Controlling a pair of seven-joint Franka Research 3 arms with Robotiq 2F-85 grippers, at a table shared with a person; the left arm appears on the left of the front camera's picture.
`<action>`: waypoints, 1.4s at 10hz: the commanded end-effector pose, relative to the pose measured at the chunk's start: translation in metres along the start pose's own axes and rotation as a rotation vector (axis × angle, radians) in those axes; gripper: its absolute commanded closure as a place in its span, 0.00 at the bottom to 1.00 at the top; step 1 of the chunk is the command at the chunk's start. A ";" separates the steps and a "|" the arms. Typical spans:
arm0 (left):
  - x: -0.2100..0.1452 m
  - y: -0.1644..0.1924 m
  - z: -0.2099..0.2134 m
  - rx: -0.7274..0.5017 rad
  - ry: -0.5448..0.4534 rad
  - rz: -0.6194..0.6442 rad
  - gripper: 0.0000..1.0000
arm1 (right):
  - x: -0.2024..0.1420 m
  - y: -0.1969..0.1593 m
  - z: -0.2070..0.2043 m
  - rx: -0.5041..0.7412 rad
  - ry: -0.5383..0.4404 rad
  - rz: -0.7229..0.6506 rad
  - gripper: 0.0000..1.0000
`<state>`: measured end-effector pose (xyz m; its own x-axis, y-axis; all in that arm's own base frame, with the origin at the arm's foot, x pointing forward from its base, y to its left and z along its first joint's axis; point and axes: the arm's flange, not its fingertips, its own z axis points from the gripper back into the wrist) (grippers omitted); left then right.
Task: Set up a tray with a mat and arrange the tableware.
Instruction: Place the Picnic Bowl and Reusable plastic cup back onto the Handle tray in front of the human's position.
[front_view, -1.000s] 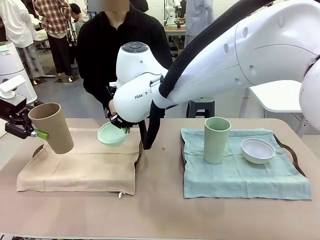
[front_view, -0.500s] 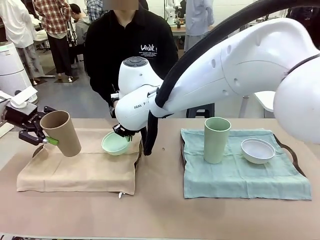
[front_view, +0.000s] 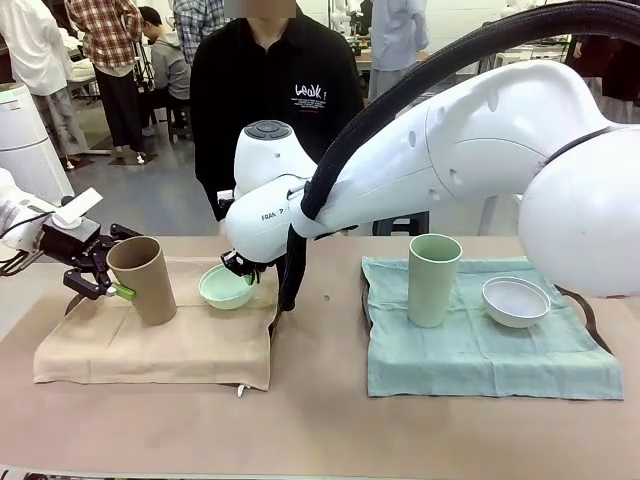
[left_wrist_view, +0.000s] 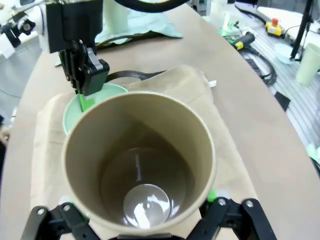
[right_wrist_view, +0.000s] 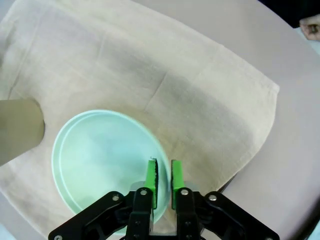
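The tan cup (front_view: 148, 285) leans on the beige mat (front_view: 150, 345), top tipped left. My left gripper (front_view: 122, 265) is shut on it; in the left wrist view the cup (left_wrist_view: 140, 150) sits between the fingers (left_wrist_view: 212, 195). The mint green bowl (front_view: 222, 290) rests on the same mat beside the cup. My right gripper (front_view: 243, 267) is open at its far rim, and the right wrist view has the green pads (right_wrist_view: 151, 182) on either side of the bowl's edge (right_wrist_view: 100, 160). A pale green cup (front_view: 433, 280) and a white bowl (front_view: 515, 300) stand on the green mat (front_view: 480, 350).
Dark tray handles peek out from under the mats at the far left (front_view: 72, 300) and far right (front_view: 588, 305). A person in black (front_view: 275, 90) stands at the table's far edge. My right arm's big white link (front_view: 450, 150) reaches across the middle.
My left gripper carried the tan cup right and down until its base met the beige mat. My right gripper lowered the mint bowl onto the mat. The person straightened up.
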<state>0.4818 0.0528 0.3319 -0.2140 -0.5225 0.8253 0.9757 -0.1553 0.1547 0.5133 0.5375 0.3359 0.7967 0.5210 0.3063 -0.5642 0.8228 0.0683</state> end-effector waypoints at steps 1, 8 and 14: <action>0.004 0.005 0.002 0.008 -0.013 0.027 0.00 | -0.001 -0.001 0.003 -0.005 0.011 0.018 0.00; -0.010 0.007 0.015 0.020 0.094 0.294 0.00 | -0.026 0.023 0.097 -0.078 -0.122 0.007 0.00; 0.022 -0.036 0.071 0.147 0.448 0.617 0.00 | -0.063 0.012 0.147 -0.121 -0.181 -0.041 0.00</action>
<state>0.4706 0.1176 0.3553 0.2843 -0.7647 0.5783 0.9577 0.2545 -0.1342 0.4386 0.4946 0.4644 0.7584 0.4762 0.4451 -0.5238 0.8516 -0.0185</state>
